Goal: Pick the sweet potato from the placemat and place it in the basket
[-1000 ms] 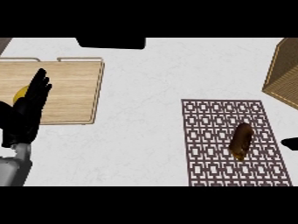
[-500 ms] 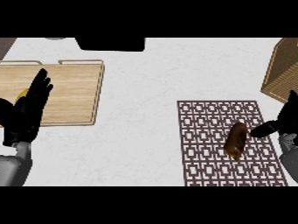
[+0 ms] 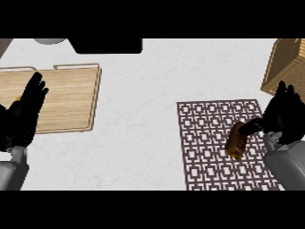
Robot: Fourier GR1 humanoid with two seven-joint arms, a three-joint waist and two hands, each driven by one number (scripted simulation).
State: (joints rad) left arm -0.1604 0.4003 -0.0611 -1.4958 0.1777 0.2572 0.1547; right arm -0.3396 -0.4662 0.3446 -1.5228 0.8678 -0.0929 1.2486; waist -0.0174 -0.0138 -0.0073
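Right hand (image 3: pixel 285 117) at sweet potato (image 3: pixel 236 141) on placemat (image 3: pixel 207 134)
I see fingers straight, thumb touching its upper end (nothing gripped); left hand (image 3: pixel 19 118) open, idle

A black left hand (image 3: pixel 19 118) and a black right hand (image 3: pixel 285 117) are shown; the left forearm (image 3: pixel 3 174) and right forearm (image 3: pixel 298 165) are coloured grey.

The black left hand (image 3: pixel 17 118) rests open at the view's left, its fingers (image 3: pixel 34 89) straight and close together, pointing up and slightly right, the thumb spread to their left. Its grey forearm (image 3: pixel 3 174) enters below the fingers. The black right hand (image 3: pixel 286 117) holds its fingers straight upward, its thumb (image 3: pixel 250 127) stretched leftward, with the grey right forearm (image 3: pixel 297 165) below them.
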